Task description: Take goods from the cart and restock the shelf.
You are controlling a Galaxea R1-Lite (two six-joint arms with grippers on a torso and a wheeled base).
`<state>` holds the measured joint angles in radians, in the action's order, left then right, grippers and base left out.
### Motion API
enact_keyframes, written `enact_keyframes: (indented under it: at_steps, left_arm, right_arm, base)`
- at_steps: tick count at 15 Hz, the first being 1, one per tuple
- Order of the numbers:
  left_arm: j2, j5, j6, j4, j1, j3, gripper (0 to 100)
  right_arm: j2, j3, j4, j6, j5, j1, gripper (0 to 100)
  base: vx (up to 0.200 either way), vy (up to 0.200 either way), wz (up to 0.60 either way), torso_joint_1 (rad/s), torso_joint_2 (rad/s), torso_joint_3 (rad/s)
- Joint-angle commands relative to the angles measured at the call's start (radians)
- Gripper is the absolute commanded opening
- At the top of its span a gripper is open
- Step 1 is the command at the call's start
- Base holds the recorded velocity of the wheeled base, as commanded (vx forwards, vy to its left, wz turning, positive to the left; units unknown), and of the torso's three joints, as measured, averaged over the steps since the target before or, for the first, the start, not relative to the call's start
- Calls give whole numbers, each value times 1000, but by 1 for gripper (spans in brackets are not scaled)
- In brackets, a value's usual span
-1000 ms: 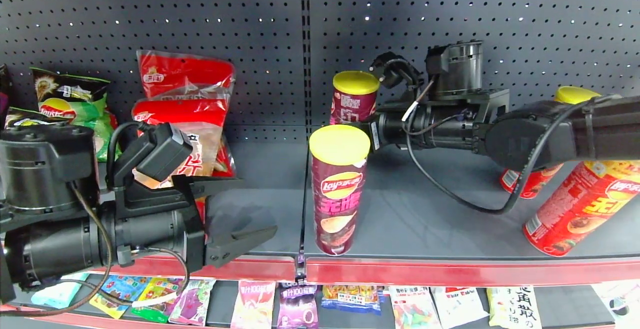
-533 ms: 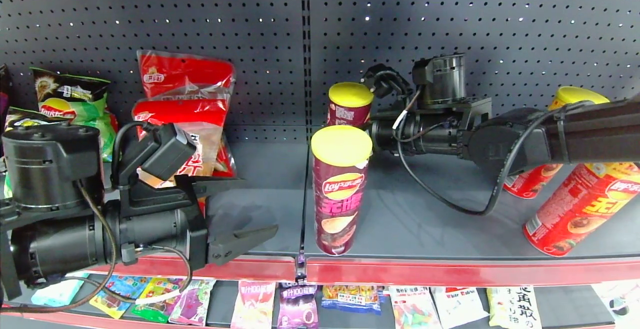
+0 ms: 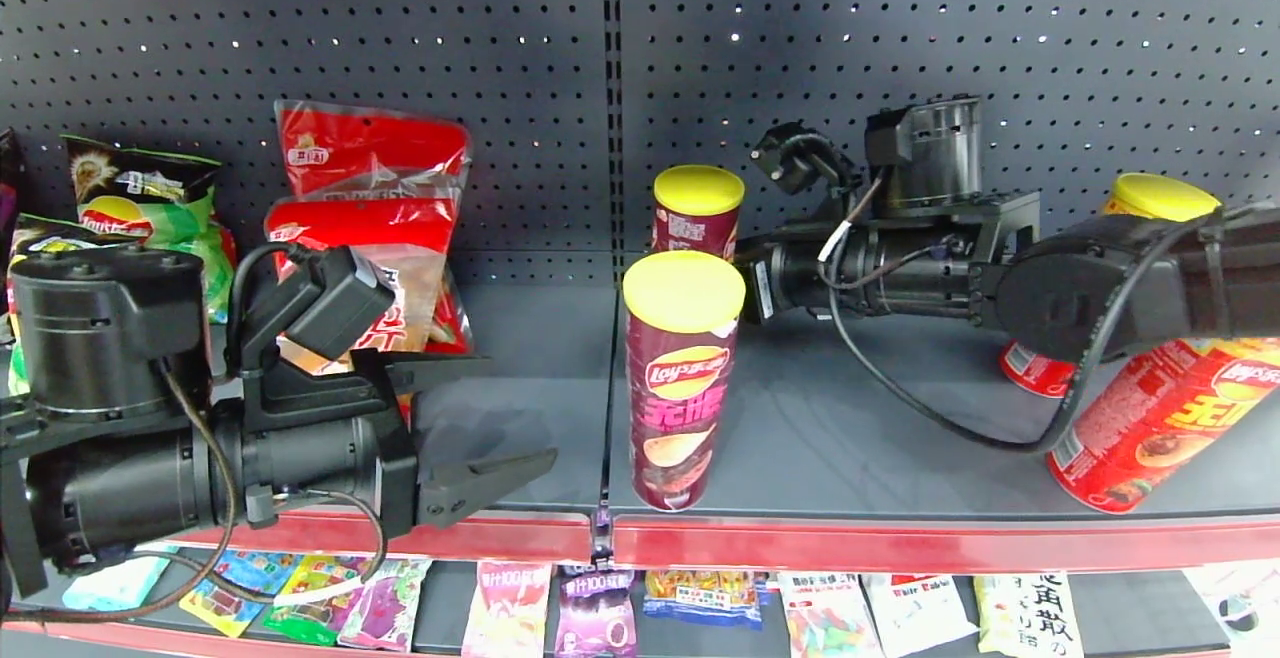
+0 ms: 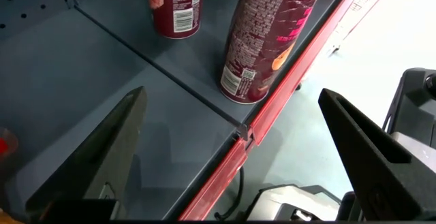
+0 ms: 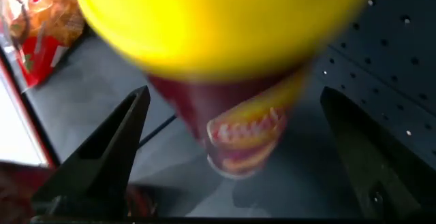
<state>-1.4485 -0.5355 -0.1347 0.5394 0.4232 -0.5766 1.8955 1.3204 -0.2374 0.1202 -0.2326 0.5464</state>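
Dark grey pegboard backs the whole scene in the head view, with a grey shelf and its red front lip below. The front purple can stands upright right at the lip, near the middle seam, and the back purple can stands upright straight behind it, close to the pegboard. The left gripper hangs just left of the front can over the shelf's front edge, fingers spread wide apart. The right arm stretches in from the right at lid height, ending beside the back can. Off to the left are red bags and a green chip bag. On the right are two red cans, the nearer one tilted. Small packets lie on the level below.

Left wrist view: the left gripper is wide open over the red lip, with the front purple can and back purple can ahead of it, both apart from the fingers.

Right wrist view: the right gripper is spread too. The back purple can sits between its fingers, yellow lid up close and blurry, not pinched.
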Motion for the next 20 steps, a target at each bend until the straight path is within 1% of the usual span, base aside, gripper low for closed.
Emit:
enact_keyframes:
  at_steps: [1, 7, 10, 12, 15, 17, 20]
  left_arm:
    - [-3, 2, 0, 1, 0, 0, 100]
    - [-4, 12, -5, 1, 0, 1, 100]
    - [-12, 16, -6, 1, 2, 0, 100]
    - [-12, 16, -8, 1, 2, 1, 100]
    - [-18, 14, -10, 1, 6, 3, 100]
    - [-39, 14, -11, 1, 17, 0, 100]
    - [-99, 12, -13, 2, 40, -39, 100]
  right_arm:
    - [-90, -58, 0, 1, 7, 0, 100]
    - [-273, -198, 10, 1, 30, -2, 100]
    - [-366, -253, 61, 1, 38, -3, 100]
    - [-417, -282, 72, 1, 38, -2, 100]
    - [-593, -365, 218, -1, 35, 0, 100]
    - [-725, -446, 279, -1, 30, 3, 100]
    - [-929, -583, 366, -2, 25, 4, 100]
  base:
    - [0, 0, 0, 0, 0, 0]
    - [0, 0, 0, 0, 0, 0]
    - [0, 0, 0, 0, 0, 0]
    - [0, 0, 0, 0, 0, 0]
    - [0, 0, 0, 0, 0, 0]
    - [0, 0, 0, 0, 0, 0]
    - [0, 0, 0, 0, 0, 0]
